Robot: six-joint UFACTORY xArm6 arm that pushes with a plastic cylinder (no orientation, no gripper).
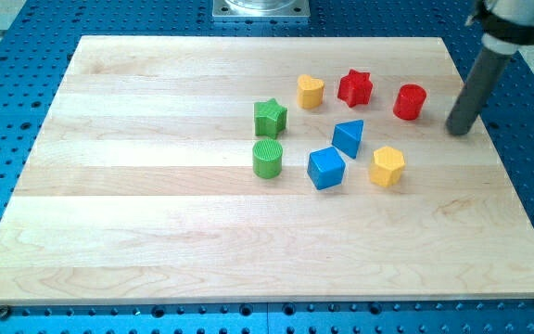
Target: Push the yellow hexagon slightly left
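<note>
The pale wooden surface (pixel 156 232) is bare along its near edge and across its whole left half; the blocks cluster right of centre, toward the far edge. Nearest of them, the small yellow hexagon block (pixel 387 167) sits in the right half of the surface, roughly midway between near and far edges, a squat six-sided prism with a lighter top face and darker amber sides, lying flat and apart from its neighbours. Just to its left stands the blue cube-like block (pixel 326 169), close but not touching, and further left the green ribbed cylinder (pixel 267 159). Behind the hexagon and a little left is the blue triangular block (pixel 349 138), with the green star block (pixel 270 117) at the same depth further left. Farther back a row runs along: the yellow heart-shaped block (pixel 311 91), the red star block (pixel 354 88) and the red cylinder (pixel 410 102). My tip (pixel 457 131), the bare lower end of the dark rod that serves as end effector, has nothing to open or close and holds nothing; it is moving near the right edge, just right of the red cylinder. The hexagon lies to the tip's left and nearer the near edge, well apart. Judging from this, the tip would need to come to the hexagon's right side before sliding left, and only briefly, since the blue cube waits close on that side.
</note>
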